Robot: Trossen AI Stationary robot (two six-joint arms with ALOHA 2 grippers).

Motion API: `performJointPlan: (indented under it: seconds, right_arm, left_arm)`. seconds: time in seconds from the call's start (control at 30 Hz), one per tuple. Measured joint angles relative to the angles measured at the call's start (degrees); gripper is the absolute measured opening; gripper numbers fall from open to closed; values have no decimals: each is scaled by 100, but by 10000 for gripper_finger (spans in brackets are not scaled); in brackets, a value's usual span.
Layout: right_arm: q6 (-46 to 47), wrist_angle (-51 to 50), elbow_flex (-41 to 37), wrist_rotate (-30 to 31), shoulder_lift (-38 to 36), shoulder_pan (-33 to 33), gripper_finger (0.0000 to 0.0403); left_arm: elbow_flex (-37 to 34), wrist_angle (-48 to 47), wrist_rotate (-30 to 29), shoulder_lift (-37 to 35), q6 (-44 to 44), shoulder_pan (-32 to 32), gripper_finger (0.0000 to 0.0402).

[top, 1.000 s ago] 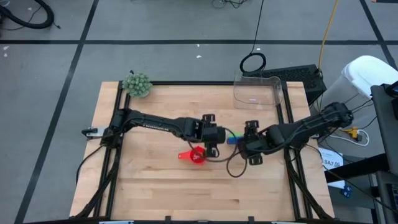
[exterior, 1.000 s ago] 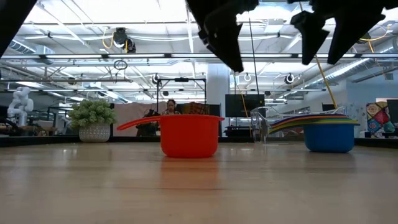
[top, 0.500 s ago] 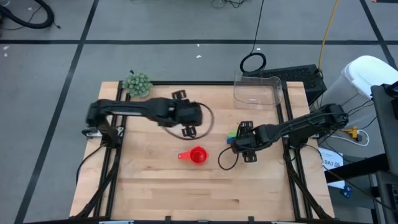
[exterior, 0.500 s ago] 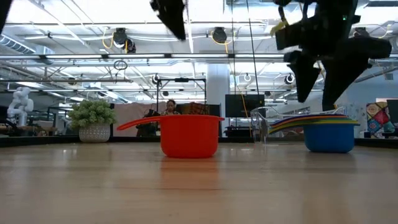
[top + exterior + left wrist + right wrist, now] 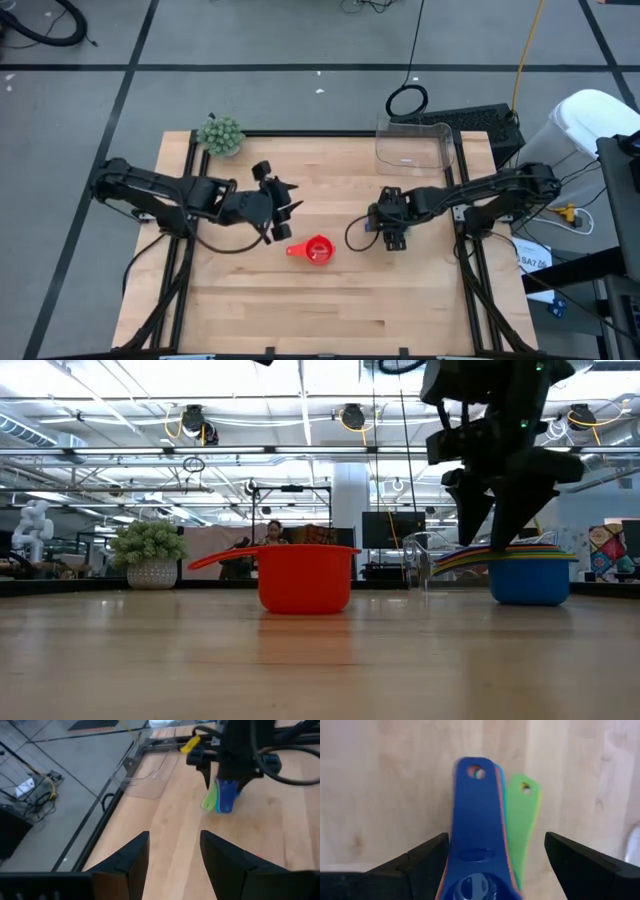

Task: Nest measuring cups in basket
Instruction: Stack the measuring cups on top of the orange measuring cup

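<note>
the left gripper [image 5: 283, 200], jaws apart and empty, has pulled back to eleven o'clock of the red cup [image 5: 317, 250]. the right gripper [image 5: 392, 236], jaws wide, now straddles the nested stack [image 5: 485, 845], likely to carry it to the basket [image 5: 415, 146] at one o'clock.

We are seeing the red measuring cup [image 5: 318, 250] sitting upright and alone near the worktop's centre, its flat handle pointing toward nine o'clock. At about three o'clock from it, well apart, the nested stack of cups [image 5: 528, 575] is resting upright, a dark blue scoop on top [image 5: 478, 845] with a green handle [image 5: 522, 820] fanning out beside it. The clear basket [image 5: 414, 146] is standing at about one o'clock, at the far edge.
</note>
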Motion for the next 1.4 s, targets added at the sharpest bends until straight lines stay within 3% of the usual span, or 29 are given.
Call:
performJointPlan:
  seconds: [0.3,0.87,1.4]
  right_arm:
    - [-130,82,0,-297,221,-408,322]
    - [-151,136,0,-295,382,-456,321]
    - [-194,121,0,-478,382,-394,229]
  left_arm:
    - [-273,16,-272,8,-397,-365,179]
    - [-290,-10,-440,11,-476,-517,179]
    - [-290,-16,-447,11,-491,-517,179]
